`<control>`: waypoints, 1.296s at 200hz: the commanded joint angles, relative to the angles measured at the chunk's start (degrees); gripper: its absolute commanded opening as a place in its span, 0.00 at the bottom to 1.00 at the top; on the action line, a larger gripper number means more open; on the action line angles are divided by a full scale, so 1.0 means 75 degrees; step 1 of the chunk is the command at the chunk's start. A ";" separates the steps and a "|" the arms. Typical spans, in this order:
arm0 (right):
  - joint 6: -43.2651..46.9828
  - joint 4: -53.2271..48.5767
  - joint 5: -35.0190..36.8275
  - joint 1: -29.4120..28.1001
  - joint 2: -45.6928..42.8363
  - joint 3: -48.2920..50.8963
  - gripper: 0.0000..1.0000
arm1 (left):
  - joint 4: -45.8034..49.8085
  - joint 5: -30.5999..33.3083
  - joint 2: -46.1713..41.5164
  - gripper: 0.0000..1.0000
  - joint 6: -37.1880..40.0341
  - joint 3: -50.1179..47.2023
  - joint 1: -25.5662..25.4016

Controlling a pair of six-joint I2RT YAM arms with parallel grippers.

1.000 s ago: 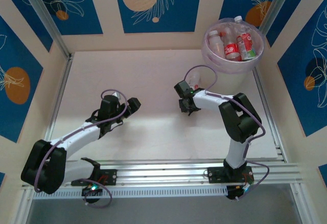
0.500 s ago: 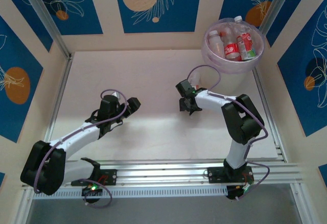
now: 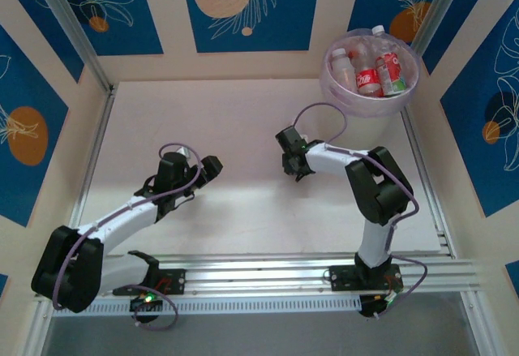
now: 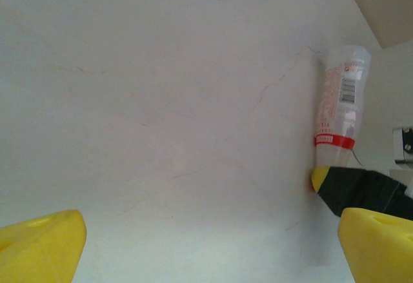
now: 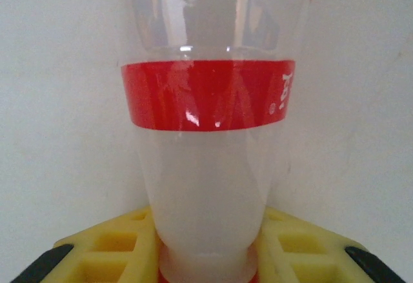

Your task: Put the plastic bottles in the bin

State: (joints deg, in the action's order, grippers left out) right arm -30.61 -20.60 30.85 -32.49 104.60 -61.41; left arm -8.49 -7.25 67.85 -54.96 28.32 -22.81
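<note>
A clear plastic bottle [image 5: 210, 96] with a red label band lies on the table, and my right gripper [image 5: 208, 254] is shut on its neck between the yellow fingers [image 5: 106, 244]. The left wrist view shows the same bottle [image 4: 339, 99] flat on the table, with the right gripper's yellow tip at its neck. The right gripper [image 3: 292, 161] is mid-table. My left gripper [image 4: 210, 251] stands open over bare table, left of that bottle; the top view has it [image 3: 212, 165] at centre left. The bin [image 3: 371, 106] at the far right holds several bottles [image 3: 369, 74].
Patterned blue and cream walls enclose the table on three sides. A metal rail [image 3: 268, 271] carrying the arm bases runs along the near edge. The pale tabletop [image 3: 203, 121] stretches between the left gripper and the back wall.
The right gripper has shifted slightly toward the far left. The left arm has not moved.
</note>
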 commanded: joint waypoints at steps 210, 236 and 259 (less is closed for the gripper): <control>0.0752 -0.1410 -0.1100 0.0406 0.0282 -0.1474 0.79 | 0.0055 -0.0046 -0.0111 1.00 0.0096 0.0002 0.0144; 0.0788 -0.1394 -0.0992 0.0395 0.0213 -0.1413 0.69 | 0.0031 -0.0089 -0.0013 1.00 0.0097 0.0068 0.0146; 0.0886 -0.1430 -0.0930 0.0452 0.0105 -0.1421 0.62 | 0.0007 -0.0097 0.0043 1.00 0.0098 0.0092 0.0146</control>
State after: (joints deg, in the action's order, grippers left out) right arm -25.15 -30.04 23.97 -29.58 106.52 -70.96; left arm -8.49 -7.25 67.64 -54.96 27.75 -22.50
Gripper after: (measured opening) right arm 0.644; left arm 0.998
